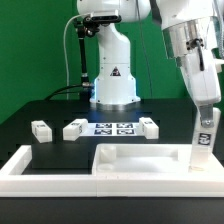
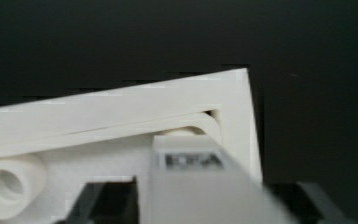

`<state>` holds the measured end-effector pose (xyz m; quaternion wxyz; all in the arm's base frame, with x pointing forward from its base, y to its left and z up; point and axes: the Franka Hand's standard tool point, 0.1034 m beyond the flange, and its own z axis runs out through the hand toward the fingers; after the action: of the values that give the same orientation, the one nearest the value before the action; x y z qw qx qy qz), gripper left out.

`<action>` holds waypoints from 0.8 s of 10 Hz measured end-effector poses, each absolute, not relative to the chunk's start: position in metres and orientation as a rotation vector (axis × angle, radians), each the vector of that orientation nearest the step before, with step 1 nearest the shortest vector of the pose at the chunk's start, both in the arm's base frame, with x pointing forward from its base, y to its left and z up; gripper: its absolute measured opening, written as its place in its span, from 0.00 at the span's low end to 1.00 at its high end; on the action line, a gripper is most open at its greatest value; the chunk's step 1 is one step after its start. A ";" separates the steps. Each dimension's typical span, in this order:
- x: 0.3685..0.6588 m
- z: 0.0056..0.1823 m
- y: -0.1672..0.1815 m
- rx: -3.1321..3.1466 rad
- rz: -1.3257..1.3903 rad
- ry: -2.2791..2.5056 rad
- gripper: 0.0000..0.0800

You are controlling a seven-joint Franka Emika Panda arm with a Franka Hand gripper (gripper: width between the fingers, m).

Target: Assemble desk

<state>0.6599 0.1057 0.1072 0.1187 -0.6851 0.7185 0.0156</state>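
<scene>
The white desk tabletop lies on the black table with its raised rims up. My gripper is shut on a white desk leg and holds it upright over the tabletop's corner at the exterior view's right, its lower end at or on the corner. In the wrist view the leg with its marker runs between my dark fingers over the tabletop corner. A round white socket or peg shows beside it. Three loose legs lie behind the tabletop.
The marker board lies between the loose legs before the robot base. A long low white wall with turned-up ends runs along the front and the exterior view's left of the tabletop.
</scene>
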 end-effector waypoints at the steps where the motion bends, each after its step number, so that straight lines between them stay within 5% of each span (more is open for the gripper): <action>1: 0.658 0.108 0.103 -2.295 0.037 1.820 0.58; 2: 0.661 0.111 0.102 -2.472 0.028 1.574 0.73; 6: 0.662 0.111 0.102 -2.644 -0.011 1.258 0.81; 8: 0.658 0.110 0.095 -2.908 -0.036 0.723 0.81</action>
<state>0.6577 0.0948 0.1100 0.0726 -0.9678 0.2406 -0.0120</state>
